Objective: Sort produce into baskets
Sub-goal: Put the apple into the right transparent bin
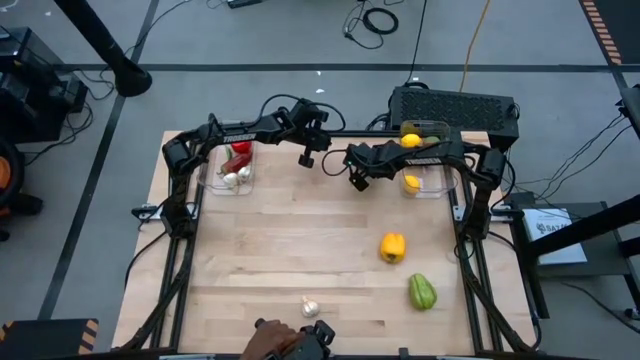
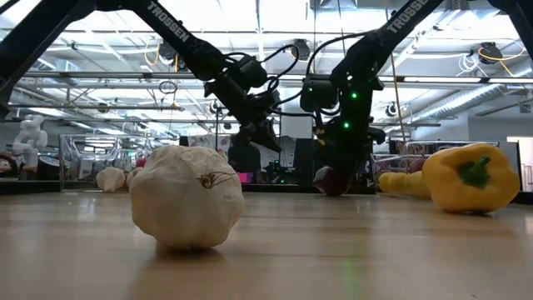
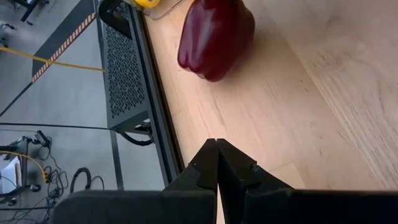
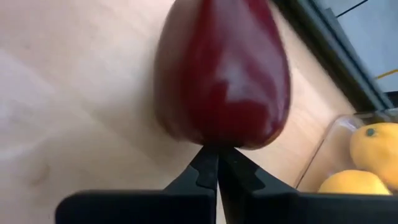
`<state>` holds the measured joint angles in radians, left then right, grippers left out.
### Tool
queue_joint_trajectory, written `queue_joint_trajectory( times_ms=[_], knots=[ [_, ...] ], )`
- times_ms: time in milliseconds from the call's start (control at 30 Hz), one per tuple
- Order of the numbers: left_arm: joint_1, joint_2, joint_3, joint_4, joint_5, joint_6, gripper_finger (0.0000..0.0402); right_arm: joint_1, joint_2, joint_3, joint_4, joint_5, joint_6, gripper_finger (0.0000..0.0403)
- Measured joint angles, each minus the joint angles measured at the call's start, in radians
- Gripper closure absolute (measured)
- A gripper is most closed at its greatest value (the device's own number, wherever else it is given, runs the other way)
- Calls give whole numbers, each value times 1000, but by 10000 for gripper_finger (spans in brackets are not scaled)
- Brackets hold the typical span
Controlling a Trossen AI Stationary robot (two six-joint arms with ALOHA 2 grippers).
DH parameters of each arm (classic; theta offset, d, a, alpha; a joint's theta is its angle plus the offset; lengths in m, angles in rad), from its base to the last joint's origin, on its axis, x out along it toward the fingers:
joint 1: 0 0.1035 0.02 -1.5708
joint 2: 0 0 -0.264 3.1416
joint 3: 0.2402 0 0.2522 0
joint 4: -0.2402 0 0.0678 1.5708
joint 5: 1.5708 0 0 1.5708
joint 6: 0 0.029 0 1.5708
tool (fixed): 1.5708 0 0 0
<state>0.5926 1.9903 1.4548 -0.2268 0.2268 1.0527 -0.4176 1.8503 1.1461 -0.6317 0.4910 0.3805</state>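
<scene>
2 baskets (image 1: 228,182) sit at the far edge; yellow pepper (image 1: 393,247), green pepper (image 1: 422,292), garlic (image 1: 310,307) lie loose.

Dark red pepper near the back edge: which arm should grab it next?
Right, probably. The right gripper sits directly at the dark red pepper, fingers shut. The left gripper, also shut, is farther from it.

Two baskets at the worktop's (image 1: 250,260) far edge: left basket (image 1: 229,170) holds produce, right basket (image 1: 424,170) holds lemons (image 1: 411,182). Dark pepper (image 3: 216,37) lies between them, by the right hand (image 1: 356,180). Two peppers (image 1: 393,247) (image 1: 422,292) sit near right; garlic (image 1: 310,307) near centre.
</scene>
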Motion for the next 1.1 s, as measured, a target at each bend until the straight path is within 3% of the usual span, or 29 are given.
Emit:
queue_joint_trajectory(
  times_ms=[133, 467, 667, 867, 1100],
  knots=[
    [0, 0, 0, 0, 0, 1, 400, 13, 0, 0, -8, -52, 0, 403],
    [2, 0, 0, 0, 9, 5, 400, 20, 0, 0, -35, -41, -28, 399],
    [3, 0, 0, 0, 10, 8, 400, 20, 0, 0, -35, -41, -135, 357],
    [5, 0, 0, 0, 12, 7, 400, 29, -28, 0, -33, -47, -140, 306],
    [10, 0, 0, 0, 40, 7, 400, 40, -56, 0, -45, -49, -275, 273]
  ],
)
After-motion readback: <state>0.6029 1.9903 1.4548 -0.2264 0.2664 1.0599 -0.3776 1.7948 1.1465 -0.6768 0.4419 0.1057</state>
